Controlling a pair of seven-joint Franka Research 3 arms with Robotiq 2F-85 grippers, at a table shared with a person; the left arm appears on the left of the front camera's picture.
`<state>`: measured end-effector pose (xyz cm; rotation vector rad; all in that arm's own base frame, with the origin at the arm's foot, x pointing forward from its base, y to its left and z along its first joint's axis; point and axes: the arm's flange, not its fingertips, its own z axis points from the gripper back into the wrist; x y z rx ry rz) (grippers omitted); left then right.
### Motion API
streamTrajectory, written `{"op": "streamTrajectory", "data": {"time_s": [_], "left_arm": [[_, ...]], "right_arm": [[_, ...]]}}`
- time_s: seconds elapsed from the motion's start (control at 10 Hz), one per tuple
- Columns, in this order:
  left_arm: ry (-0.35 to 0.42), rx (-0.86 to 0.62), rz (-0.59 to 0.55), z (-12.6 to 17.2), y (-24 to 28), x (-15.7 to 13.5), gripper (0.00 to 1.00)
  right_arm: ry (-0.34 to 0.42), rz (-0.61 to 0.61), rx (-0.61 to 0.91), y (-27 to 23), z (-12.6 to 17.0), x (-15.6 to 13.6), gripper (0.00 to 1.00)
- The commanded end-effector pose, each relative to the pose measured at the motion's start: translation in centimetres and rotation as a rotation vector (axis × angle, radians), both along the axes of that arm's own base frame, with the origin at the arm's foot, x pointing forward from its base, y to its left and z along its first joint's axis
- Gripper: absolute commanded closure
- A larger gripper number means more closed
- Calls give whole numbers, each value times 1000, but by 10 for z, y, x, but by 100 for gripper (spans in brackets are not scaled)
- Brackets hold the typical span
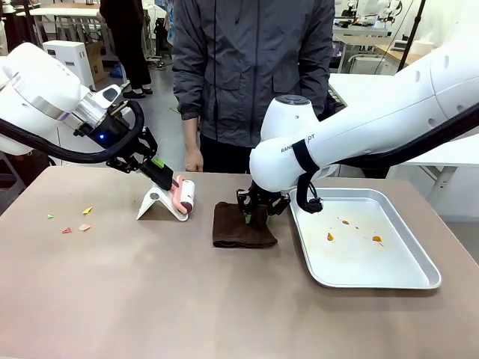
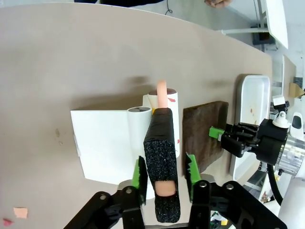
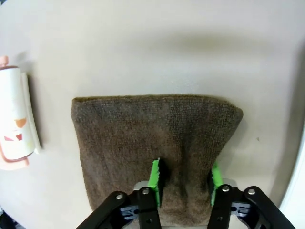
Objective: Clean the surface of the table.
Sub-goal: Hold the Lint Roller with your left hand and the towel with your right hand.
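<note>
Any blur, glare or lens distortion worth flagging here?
Front view: sharp, evenly lit, mild sheen on the tray rim. Left wrist view: wide-angle lens bows the table edge, lint roller handle sharp. Right wrist view: cloth weave crisp, soft shadow band on the table beyond it.

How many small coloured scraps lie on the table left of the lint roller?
4, all near the table's left edge: green scrap, yellow scrap, red scrap, pink scrap. More may be hidden behind the white stand.
</note>
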<state>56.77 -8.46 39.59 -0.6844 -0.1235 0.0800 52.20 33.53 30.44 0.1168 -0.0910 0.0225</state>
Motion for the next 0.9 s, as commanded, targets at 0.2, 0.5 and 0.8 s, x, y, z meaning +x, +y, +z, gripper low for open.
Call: {"op": "streamTrajectory", "data": {"time_s": [0.2,0.5,0.8], "left_arm": [[-39,-1,-8,0,4,-1,100],[-51,1,-20,1,6,-5,100],[-111,-53,-53,17,4,-24,100]], "right_arm": [[9,-7,-22,9,-5,0,100],[22,-7,-11,6,-5,-1,100],[32,-42,150,-24,11,-7,100]]}}
